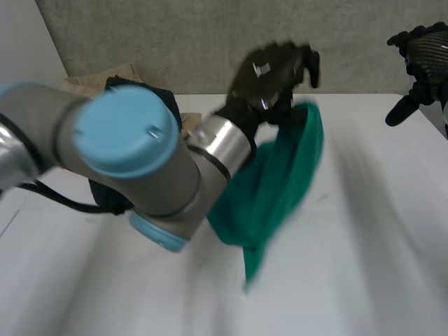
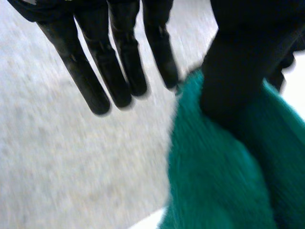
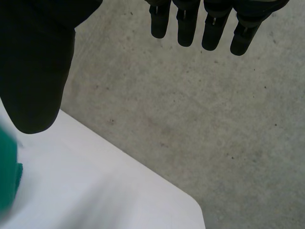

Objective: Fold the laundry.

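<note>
Two black hands are raised above my white table (image 1: 371, 273). The left hand (image 1: 269, 73) (image 2: 119, 71) has half-curled fingers. The green cloth (image 1: 280, 182) (image 2: 214, 181) drapes over its thumb and dangles above the table's middle. The right hand (image 1: 423, 59) (image 3: 33, 71), near the far right corner, is spread wide, holding nothing.

One green cloth (image 1: 280, 182); two black hands, namely the left hand (image 1: 269, 73) and the right hand (image 1: 423, 52); one white surface (image 1: 378, 266); one beige cloth (image 1: 105, 75); one dark cloth (image 1: 157, 98) beside it.
</note>
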You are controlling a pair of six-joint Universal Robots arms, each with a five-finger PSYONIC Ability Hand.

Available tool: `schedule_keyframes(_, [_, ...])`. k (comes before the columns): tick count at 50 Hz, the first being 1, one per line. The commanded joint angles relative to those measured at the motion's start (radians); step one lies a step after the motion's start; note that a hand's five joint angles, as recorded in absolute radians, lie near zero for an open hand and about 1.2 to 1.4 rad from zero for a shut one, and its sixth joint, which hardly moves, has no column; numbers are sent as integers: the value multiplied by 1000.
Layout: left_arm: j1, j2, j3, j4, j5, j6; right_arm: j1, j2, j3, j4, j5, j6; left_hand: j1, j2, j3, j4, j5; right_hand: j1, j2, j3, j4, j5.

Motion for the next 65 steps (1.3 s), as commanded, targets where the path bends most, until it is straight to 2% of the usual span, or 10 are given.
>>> schedule_keyframes(1, [47, -40, -23, -120, -3, 192, -2, 39, 8, 1, -7, -7, -383, -434, -460, -454, -453, -53, -34, -34, -34, -49])
schedule_keyframes(12, [306, 118, -181, -194, 6, 455, 1, 78, 34, 1, -8, -53, -389, -440, -466, -460, -459, -53, -34, -34, -34, -49])
schedule_keyframes(25, [490, -280, 3, -171, -8, 849, 77, 141, 60, 2, 2, -105, -322, -372, -398, -392, -392, -53, -34, -34, -34, -49])
schedule_keyframes(31, [559, -369, 135, -105, -25, 865, 78, 150, 71, 1, 4, -111, 766, 715, 689, 695, 695, -53, -34, -34, -34, -49])
schedule_keyframes(32, [579, -372, 143, -98, -35, 866, 78, 150, 71, 1, 4, -111, 768, 717, 691, 697, 697, -53, -34, -34, -34, -49])
schedule_keyframes(39, [703, -428, 231, -18, -201, 883, 80, 150, 74, 1, 4, -111, 768, 717, 691, 697, 697, -53, -34, -34, -34, -49])
schedule_keyframes(48, [694, -406, 160, -9, -197, 878, 101, 150, 74, 2, 1, -117, 768, 717, 691, 697, 697, -53, -34, -34, -34, -49])
schedule_keyframes(51, [658, -306, 89, -10, -174, 846, 93, 147, 71, 4, -5, -119, 27, -23, -49, -43, -43, -53, -34, -34, -34, -49])
schedule_keyframes(53, [639, -257, 49, -12, -163, 831, 92, 138, 71, 14, -7, -121, -273, -324, -350, -344, -344, -53, -34, -34, -34, -49])
schedule_keyframes(65, [487, 136, -308, -96, -141, 644, 81, 76, 106, 266, -14, -303, -354, -404, -430, -424, -424, -53, -34, -34, -34, -49])
